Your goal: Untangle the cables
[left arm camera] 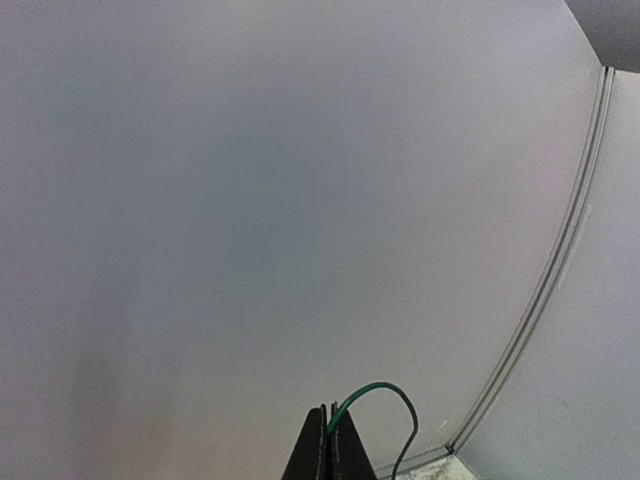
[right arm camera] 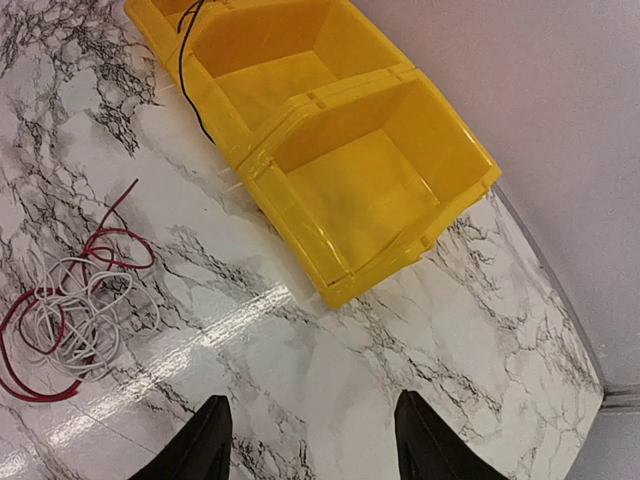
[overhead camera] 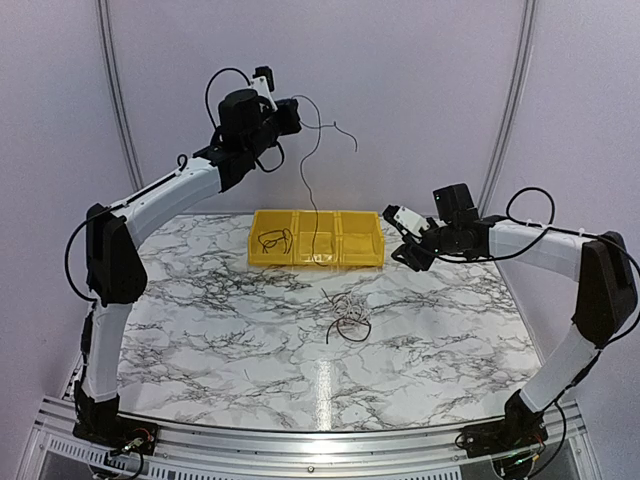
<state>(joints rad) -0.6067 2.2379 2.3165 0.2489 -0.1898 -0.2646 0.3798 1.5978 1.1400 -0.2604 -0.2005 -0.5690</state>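
My left gripper (overhead camera: 297, 112) is raised high over the back of the table, shut on a thin dark green cable (left arm camera: 385, 395) pinched between its fingertips (left arm camera: 331, 415). That cable (overhead camera: 308, 180) hangs down, its lower end in the middle compartment of the yellow bin (overhead camera: 365, 262). A loose tangle of cables (overhead camera: 348, 315), red and pale in the right wrist view (right arm camera: 70, 310), lies on the marble table. My right gripper (overhead camera: 400, 238) hovers open, right of the bin, with nothing between its fingers (right arm camera: 312, 405).
The yellow bin (right arm camera: 300, 230) has three compartments in a row at the back of the table. A coiled black cable (overhead camera: 273, 240) lies in the left one. The marble table's right edge (right arm camera: 560, 300) meets the pale curved wall.
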